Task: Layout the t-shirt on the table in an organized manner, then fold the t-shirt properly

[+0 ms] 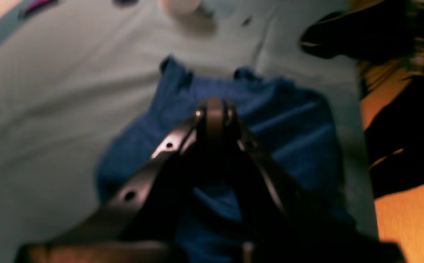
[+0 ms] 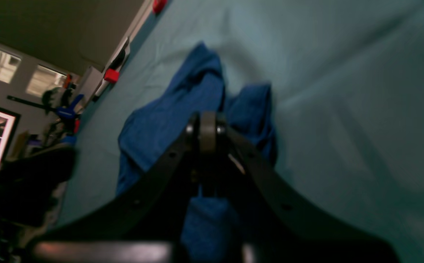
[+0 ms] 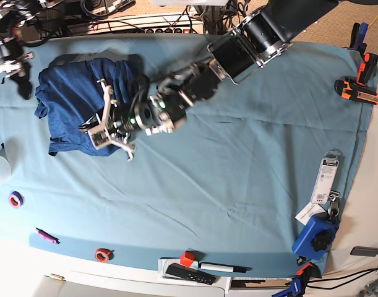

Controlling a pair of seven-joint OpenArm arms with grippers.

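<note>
The dark blue t-shirt (image 3: 71, 93) lies crumpled in a heap at the table's (image 3: 238, 185) back left corner. My left gripper (image 3: 93, 130) reaches in from the right and hovers, shut, over the heap's front right part. In the left wrist view the closed tips (image 1: 215, 113) sit above rumpled t-shirt folds (image 1: 288, 120). My right gripper (image 3: 23, 86) is a dark shape at the heap's left edge. In the right wrist view its tips (image 2: 208, 128) are shut above the t-shirt (image 2: 160, 124). Neither pinches fabric.
Orange-black tools (image 3: 356, 90) lie at the right edge, with a packaged item (image 3: 326, 179) and a blue clamp (image 3: 315, 238) nearer the front. Along the front lie a red cube (image 3: 187, 257), a red ring (image 3: 102, 253), a pink marker (image 3: 45, 235) and a purple ring (image 3: 15, 199).
</note>
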